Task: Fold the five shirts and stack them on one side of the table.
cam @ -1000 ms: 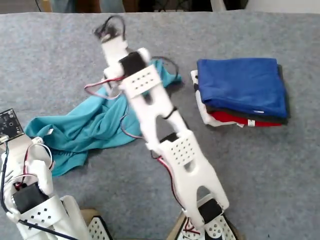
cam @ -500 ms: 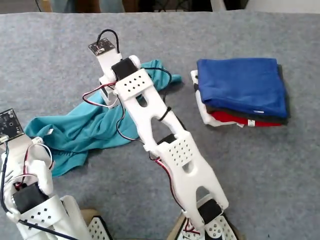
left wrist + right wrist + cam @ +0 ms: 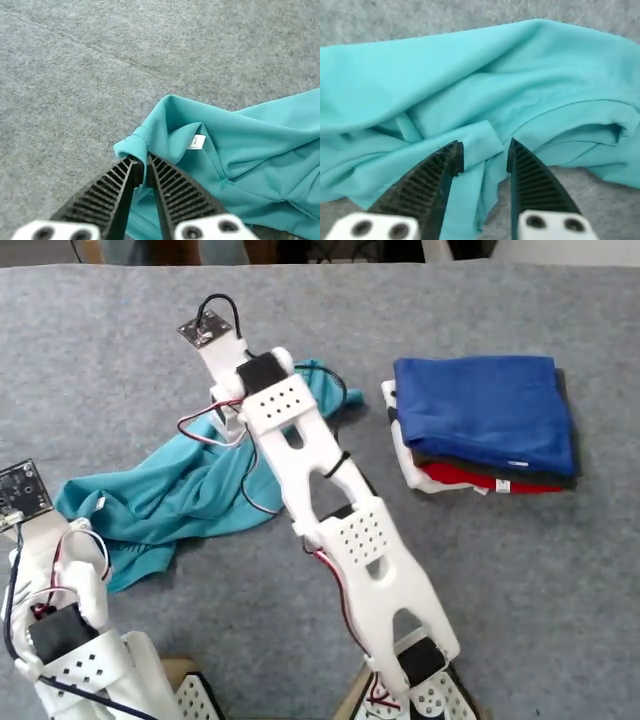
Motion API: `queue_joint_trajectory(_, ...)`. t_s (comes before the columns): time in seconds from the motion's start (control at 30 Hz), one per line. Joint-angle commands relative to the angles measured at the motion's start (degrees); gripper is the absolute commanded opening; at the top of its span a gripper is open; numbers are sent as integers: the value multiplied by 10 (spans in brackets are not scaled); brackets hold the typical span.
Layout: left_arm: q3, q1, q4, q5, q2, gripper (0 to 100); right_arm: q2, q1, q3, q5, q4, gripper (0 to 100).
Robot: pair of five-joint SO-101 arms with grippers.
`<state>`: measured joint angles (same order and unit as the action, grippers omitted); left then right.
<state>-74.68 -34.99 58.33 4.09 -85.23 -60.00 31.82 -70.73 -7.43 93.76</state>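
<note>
Teal shirt [image 3: 250,140], hem clamped by left gripper [image 3: 143,162]

Below me, the grey felt-covered table [image 3: 560,590] carries a crumpled teal shirt [image 3: 160,495] and, well apart, a blue-topped stack of folded shirts [image 3: 480,410].

We see a grey felt-like cover [image 3: 520,570] spread over the whole work surface, its nap mottled, with faint creases [image 3: 100,47] crossing it. Beyond its far edge lies a dark strip of room [image 3: 330,250] with a white shape [image 3: 560,250], too small to identify.
</note>
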Motion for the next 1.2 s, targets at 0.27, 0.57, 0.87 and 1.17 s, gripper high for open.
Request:
queue_joint_trajectory(0.27,7,5,-6,-4,-7,29,-31,-4,-32,-62,-3,152)
queue_joint_trajectory(0.57,7,5,-6,-4,-7,29,-33,7,-31,-62,32,148)
queue_joint_trajectory(0.87,7,5,-6,-4,-7,29,-33,12,-31,-78,55,111)
queue_joint_trajectory(1.17,7,3,-6,-4,-7,29,-29,12,-32,-78,55,15)
